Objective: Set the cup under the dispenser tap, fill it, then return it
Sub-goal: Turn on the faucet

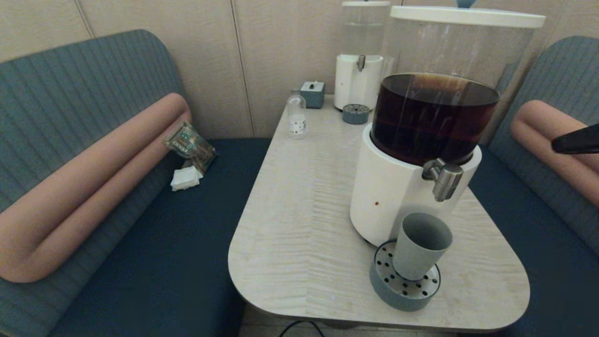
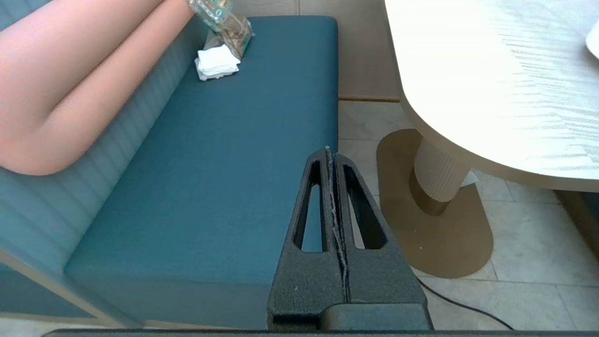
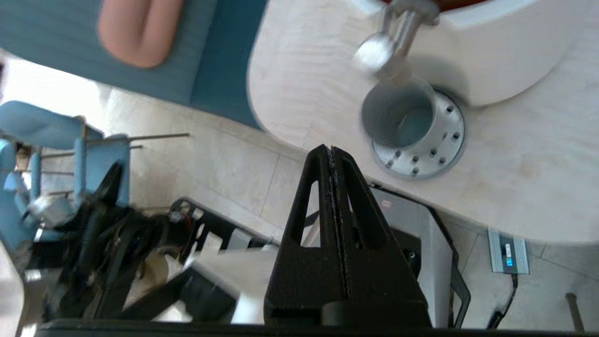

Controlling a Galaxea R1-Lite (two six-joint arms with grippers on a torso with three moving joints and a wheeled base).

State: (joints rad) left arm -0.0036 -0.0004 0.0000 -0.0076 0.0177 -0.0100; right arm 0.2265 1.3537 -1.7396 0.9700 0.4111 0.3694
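Cup [image 1: 420,246]: grey-green tumbler, upright on the round perforated drip tray [image 1: 403,288], directly beneath the dispenser tap [image 1: 443,178]; free of any grasp. From the right wrist view its interior [image 3: 398,119] appears empty.

Dispenser [image 1: 421,154]: white base, dark brown liquid in the clear tank, standing toward 3 o'clock on the worktop [image 1: 299,196].

Right end effector [image 3: 331,152]: fingers pressed together, holding nothing, hovering off the worktop edge, apart from the cup; in the head view it shows at 3 o'clock [image 1: 575,139].

Left end effector [image 2: 328,152]: fingers together, empty, parked above the blue bench seat [image 2: 210,164] beside the worktop.

Far end, toward 12 o'clock: smaller dispenser [image 1: 359,61], clear bottle [image 1: 296,114].
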